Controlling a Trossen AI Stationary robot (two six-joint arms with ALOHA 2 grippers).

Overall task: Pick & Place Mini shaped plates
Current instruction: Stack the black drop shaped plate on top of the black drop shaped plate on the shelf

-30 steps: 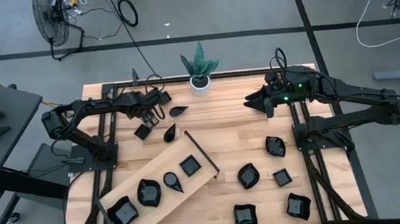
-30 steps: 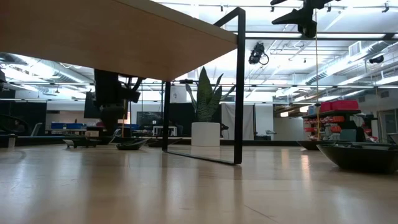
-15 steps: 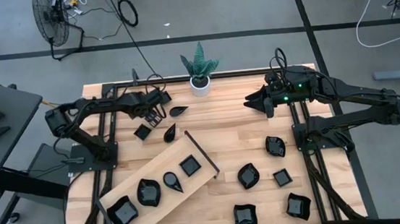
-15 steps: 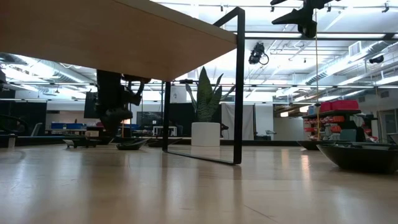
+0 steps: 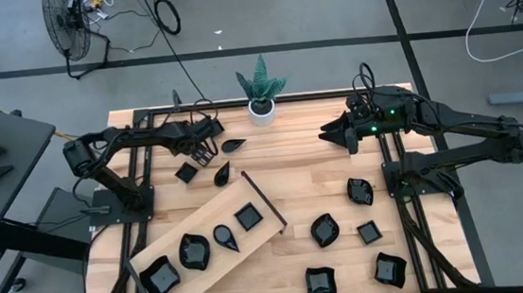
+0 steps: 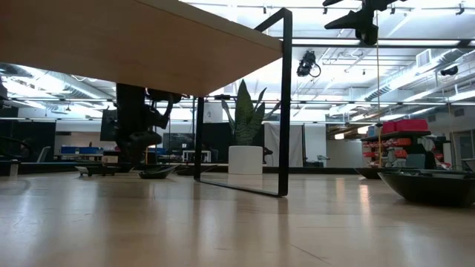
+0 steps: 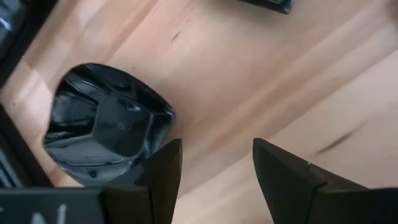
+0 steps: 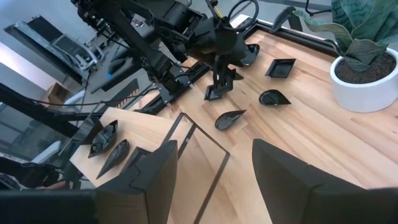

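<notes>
The surface point(image 5: 302, 176) is a light wooden top with black rails along both sides, sitting in a big open workshop with a grey floor, a fan point(image 5: 67, 19) and loose cables around it. A white pot with a green plant point(image 5: 261, 91) stands at the far edge, roughly centred.

The mini shaped plates point(image 5: 324, 229) are small, glossy black dishes, shiny enough to catch the ceiling lights. Four of them sit in a row on the large wooden board point(image 5: 209, 249), which lies at a slant on the near left: a wavy one, a rounded one, a teardrop and a square. Five more are scattered on the bare wood near the right side. Another five lie near the far left: two teardrop plates point(image 5: 234, 144), two square plates, and a rounded one partly hidden by the left arm.

The left tool point(image 5: 200, 158) hangs just above that far-left group, fingers parted and holding nothing. Its wrist view shows a rounded-square dish point(image 7: 109, 127) just past one finger, probably the rounded one by the rail, though it's hard to be sure.

The right tool point(image 5: 329, 134) waits over the far right of the surface, open and empty too.
</notes>
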